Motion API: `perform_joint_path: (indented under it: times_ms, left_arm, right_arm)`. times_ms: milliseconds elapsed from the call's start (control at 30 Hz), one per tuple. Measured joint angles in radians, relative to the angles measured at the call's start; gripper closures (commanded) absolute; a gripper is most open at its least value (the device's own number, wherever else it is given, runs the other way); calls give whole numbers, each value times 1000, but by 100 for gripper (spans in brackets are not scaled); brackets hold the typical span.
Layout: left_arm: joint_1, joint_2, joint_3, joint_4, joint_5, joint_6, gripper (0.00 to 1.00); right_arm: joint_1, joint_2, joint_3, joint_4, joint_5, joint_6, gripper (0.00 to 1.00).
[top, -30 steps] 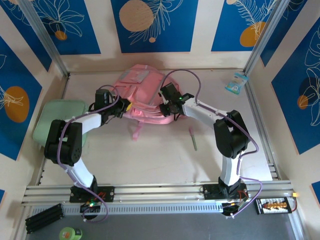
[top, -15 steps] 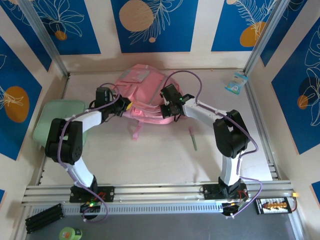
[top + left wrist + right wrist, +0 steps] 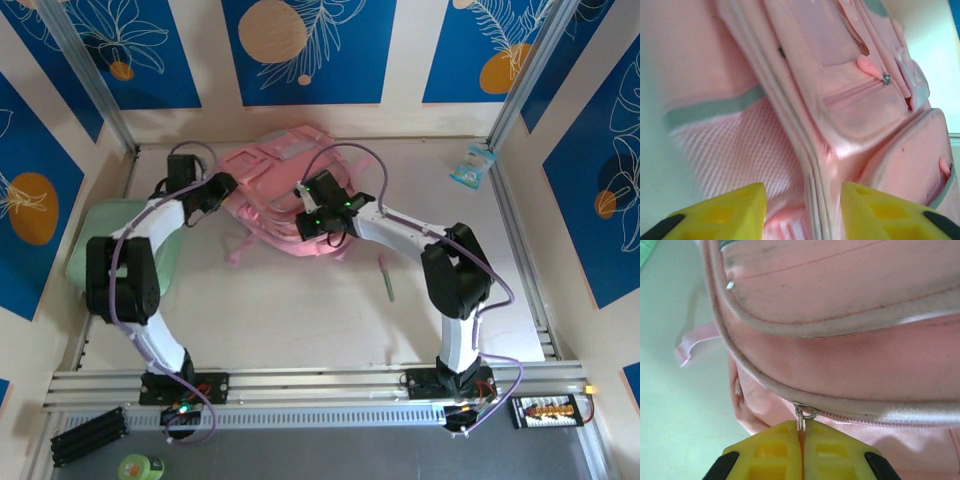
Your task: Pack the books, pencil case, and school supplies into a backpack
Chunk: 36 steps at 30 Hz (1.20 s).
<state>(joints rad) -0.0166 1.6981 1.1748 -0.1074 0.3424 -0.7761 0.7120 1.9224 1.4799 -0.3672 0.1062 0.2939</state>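
Right wrist view: yellow-padded right gripper (image 3: pixel 802 442) pinching the small metal zipper pull (image 3: pixel 801 416) of the soft pink fabric backpack (image 3: pixel 850 365), jaws closed tight on it. Left gripper (image 3: pixel 802 210) parted, straddling a seam, gripping nothing. Backpack lying far-middle on the pale bench (image 3: pixel 300 320). Unzipping step, seemingly. Next: drag pull along track, brace fabric.

The pink backpack (image 3: pixel 262 168) lies slumped on its side between my two claws, its front pockets and a grey band showing. Its side seam runs up through the gap of my parted left claw (image 3: pixel 802 212). My right claw (image 3: pixel 802 442) is pinched tight on its metal zipper pull (image 3: pixel 801 419). The thin green pen (image 3: pixel 386 278) lies flat, to the right of my right claw and nearer my base, apart from the bag.
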Motion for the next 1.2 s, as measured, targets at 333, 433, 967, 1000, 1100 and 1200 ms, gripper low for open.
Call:
perform_joint_path:
  times_ms: [333,433,967,1000,1100,1200]
  left_arm:
    - [14,-215,-275,126,99,-131,58]
    - [10,-178,-307,159,137,-193,63]
    - [-10,-61,-283,268,190,-298,100]
    - [-10,-60,-278,263,189,-299,100]
    - [-10,-58,-265,237,180,-281,100]
    - [-3,-58,-259,215,174,-261,100]
  right_arm:
    - [74,173,228,47,-116,23,100]
    - [86,178,239,53,-128,26,100]
    - [93,180,241,55,-128,29,100]
    - [95,180,240,51,-110,30,100]
    - [101,174,223,43,-19,47,100]
    - [104,124,134,41,89,74,100]
